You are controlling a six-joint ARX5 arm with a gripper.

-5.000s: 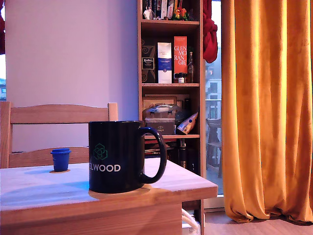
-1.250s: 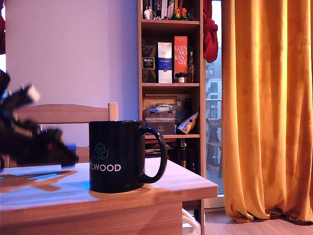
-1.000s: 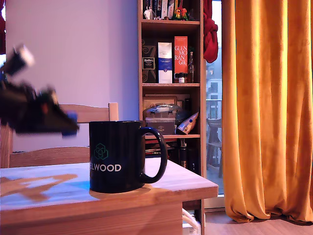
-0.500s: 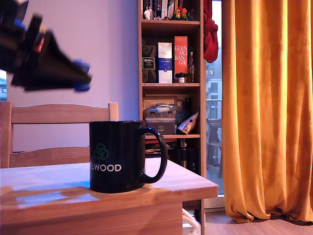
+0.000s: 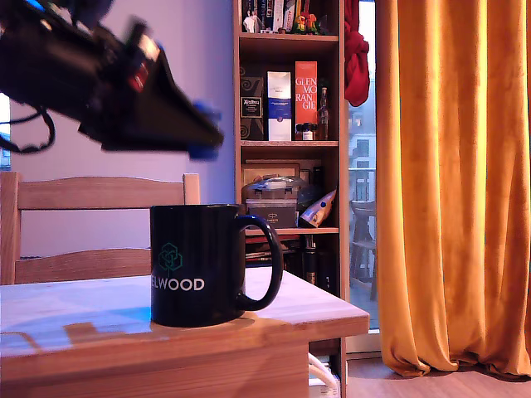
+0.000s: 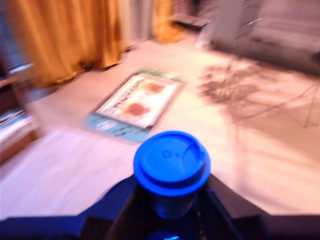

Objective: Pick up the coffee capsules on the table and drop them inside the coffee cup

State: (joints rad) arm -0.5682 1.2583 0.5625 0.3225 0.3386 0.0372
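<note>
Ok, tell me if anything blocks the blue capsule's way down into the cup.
Nothing visible does. The gripper holds the blue capsule in open air above the coffee cup. How exactly it lines up with the cup's mouth cannot be told.

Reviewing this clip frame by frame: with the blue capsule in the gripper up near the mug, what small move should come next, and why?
Probably hold the grip and lower toward the mug's mouth before letting go. The gripper is shut on the blue capsule, and in the exterior view it hangs well above the coffee cup, about over its opening; depth can't be judged. A drop from there might bounce out.
</note>
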